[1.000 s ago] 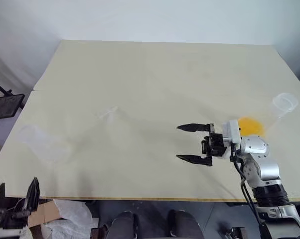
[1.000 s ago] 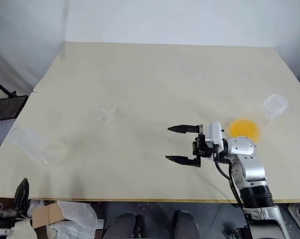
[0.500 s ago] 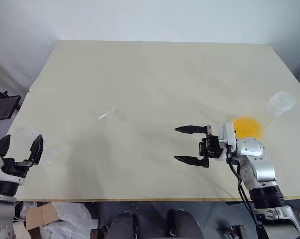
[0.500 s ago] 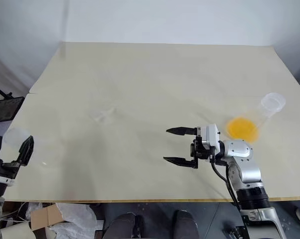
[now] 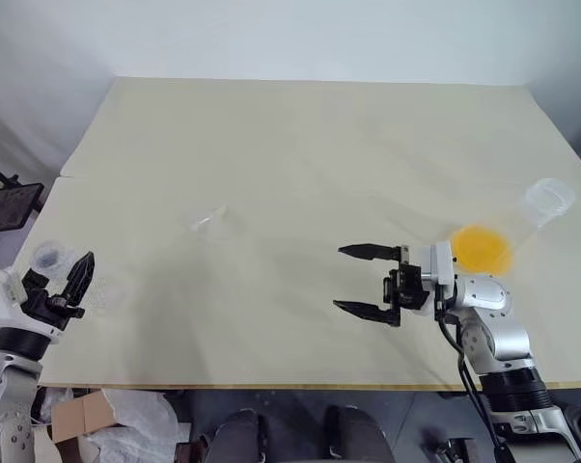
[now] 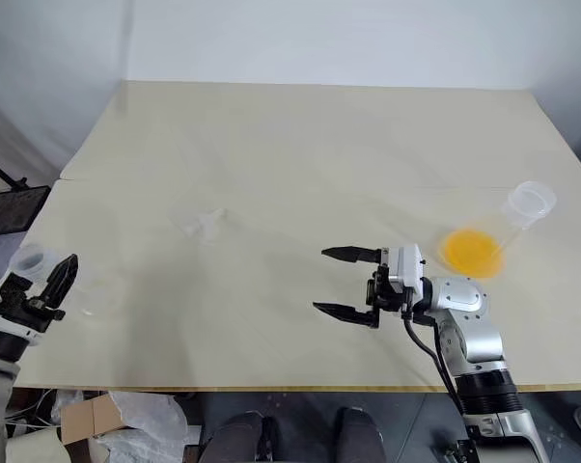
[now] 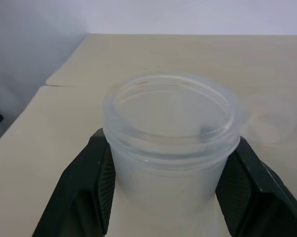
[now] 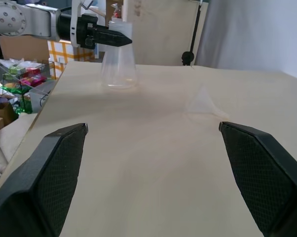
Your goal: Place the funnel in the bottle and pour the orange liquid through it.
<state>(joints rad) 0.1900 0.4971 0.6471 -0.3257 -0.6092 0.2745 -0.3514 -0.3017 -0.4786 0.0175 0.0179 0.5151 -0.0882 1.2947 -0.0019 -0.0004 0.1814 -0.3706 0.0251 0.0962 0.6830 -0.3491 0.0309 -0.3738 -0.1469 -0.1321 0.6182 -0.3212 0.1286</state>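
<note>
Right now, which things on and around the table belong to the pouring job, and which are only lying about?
For the job: bottle, neck gripped by left tool; funnel, lying on the table; orange liquid in the wide-mouthed flask; right tool, open.
Lying about: cardboard box, plastic bag, black stand, all off the table.

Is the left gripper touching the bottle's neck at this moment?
Touching. In the left wrist view both fingers of the left gripper press against the neck of the bottle, no gap either side.
</note>
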